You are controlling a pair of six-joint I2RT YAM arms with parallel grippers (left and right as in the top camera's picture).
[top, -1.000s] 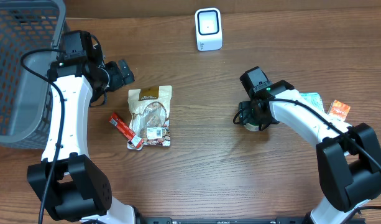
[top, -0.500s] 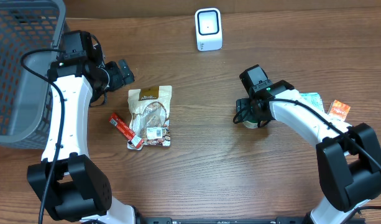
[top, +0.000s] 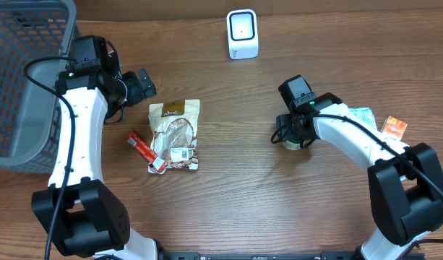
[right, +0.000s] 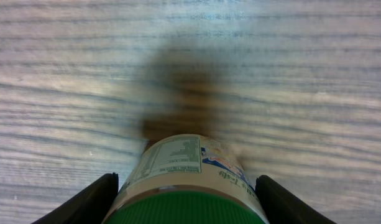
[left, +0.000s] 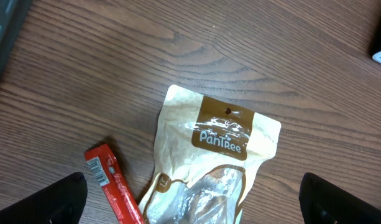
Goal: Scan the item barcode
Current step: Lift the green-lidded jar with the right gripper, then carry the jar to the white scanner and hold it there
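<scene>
The green-lidded jar [right: 178, 163] stands on the tabletop [top: 228, 206] between the right claw [right: 185, 198] fingers, gripped or merely flanked I cannot tell, while the left claw [left: 190, 196] gapes wide near a snack pouch [left: 221, 140].

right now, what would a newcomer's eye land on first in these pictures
Likely the green-lidded jar on the right, with the right arm's jaws either side of it; whether they grip it is unclear. Next the tan snack pouch left of centre with a red bar beside it, the white scanner at the far edge and the grey basket at far left.
</scene>
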